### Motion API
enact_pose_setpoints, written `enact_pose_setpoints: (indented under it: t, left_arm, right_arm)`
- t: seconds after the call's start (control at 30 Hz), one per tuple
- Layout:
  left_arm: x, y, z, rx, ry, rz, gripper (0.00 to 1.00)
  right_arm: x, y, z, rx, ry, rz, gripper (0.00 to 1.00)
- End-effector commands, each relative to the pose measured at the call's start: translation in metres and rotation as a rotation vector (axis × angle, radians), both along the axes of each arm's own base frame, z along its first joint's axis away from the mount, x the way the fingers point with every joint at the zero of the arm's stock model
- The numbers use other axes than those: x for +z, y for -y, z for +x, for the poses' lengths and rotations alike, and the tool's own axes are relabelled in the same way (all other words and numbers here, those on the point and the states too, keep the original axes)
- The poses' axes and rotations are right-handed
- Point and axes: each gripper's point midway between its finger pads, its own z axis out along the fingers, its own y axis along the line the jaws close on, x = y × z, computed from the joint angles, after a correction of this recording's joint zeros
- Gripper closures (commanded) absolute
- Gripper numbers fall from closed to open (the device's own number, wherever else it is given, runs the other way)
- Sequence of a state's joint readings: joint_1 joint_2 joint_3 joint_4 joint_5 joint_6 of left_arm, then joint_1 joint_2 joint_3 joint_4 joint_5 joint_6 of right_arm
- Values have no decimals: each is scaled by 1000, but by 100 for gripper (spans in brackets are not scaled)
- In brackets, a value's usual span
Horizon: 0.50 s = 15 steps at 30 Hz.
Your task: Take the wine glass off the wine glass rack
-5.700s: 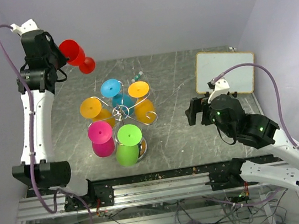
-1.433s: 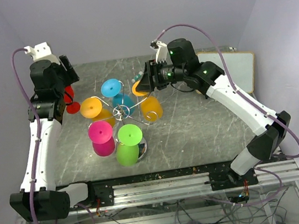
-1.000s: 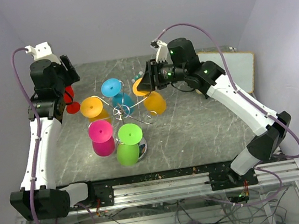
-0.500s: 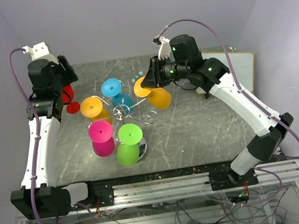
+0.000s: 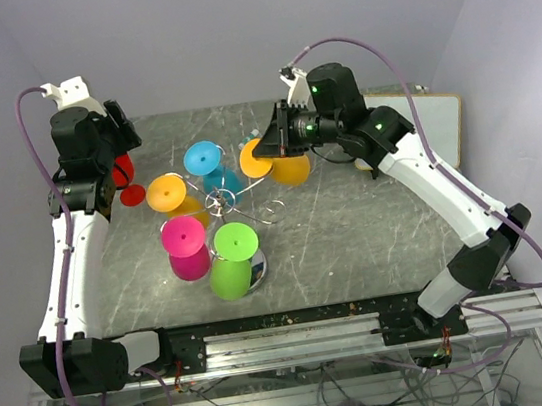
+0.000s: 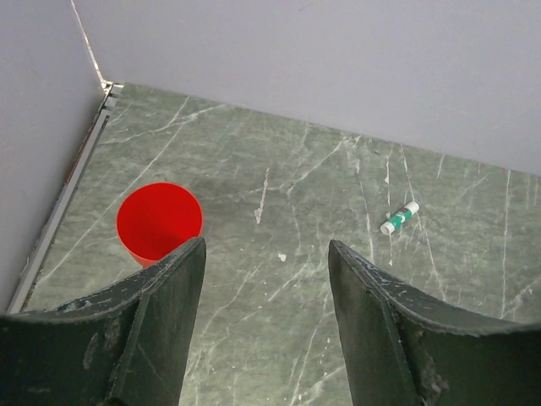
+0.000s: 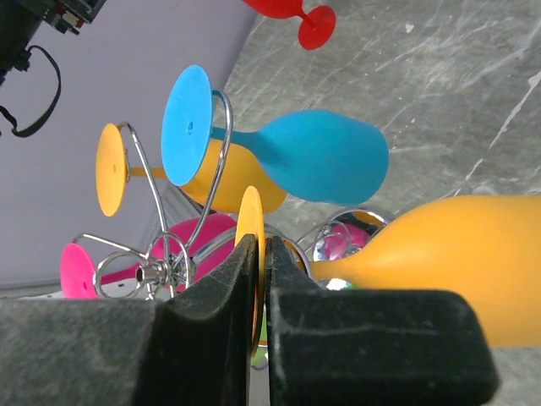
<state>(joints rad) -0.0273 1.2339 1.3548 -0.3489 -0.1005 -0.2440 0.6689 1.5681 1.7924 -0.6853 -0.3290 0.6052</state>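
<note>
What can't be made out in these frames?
1. Top external: orange wine glass foot's right edge, covered by the right end effector; clearance from the wine glass rack hook unclear.
2. Left wrist: red glass lower part, behind a finger of the left end effector.
3. Left wrist: green-and-white item, too small to identify.
4. Top external: whiteboard, partly behind the right arm.

From above, the red plastic wine glass (image 5: 124, 175) is half hidden behind the left end effector (image 5: 123, 141). Its wrist camera shows only the rim, the rest behind a finger (image 6: 152, 338). The orange plastic wine glass (image 7: 423, 262) runs off the right wrist picture's edge, its underside masked by the right end effector (image 7: 260, 241). A green-and-white tube (image 6: 399, 218) on the grey stone counter (image 6: 279, 186) is too small to identify.
</note>
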Motion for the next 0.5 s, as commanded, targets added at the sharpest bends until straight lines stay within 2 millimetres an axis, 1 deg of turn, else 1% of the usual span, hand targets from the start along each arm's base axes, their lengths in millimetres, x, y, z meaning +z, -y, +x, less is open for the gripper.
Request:
enact_pose_setpoints:
  t: [0.0, 0.13, 0.3, 0.47]
  left_arm:
    - [18, 1, 1, -11, 41, -14, 30]
    - [18, 1, 1, -12, 42, -16, 30]
    - [16, 2, 2, -15, 37, -19, 30]
    - [15, 2, 3, -15, 33, -20, 30]
  right_arm:
    - [16, 6, -1, -87, -29, 100, 99]
    - [27, 14, -1, -194, -78, 196, 99]
    - [28, 23, -2, -311, -176, 274, 100]
    - [33, 18, -13, -292, -260, 346, 100]
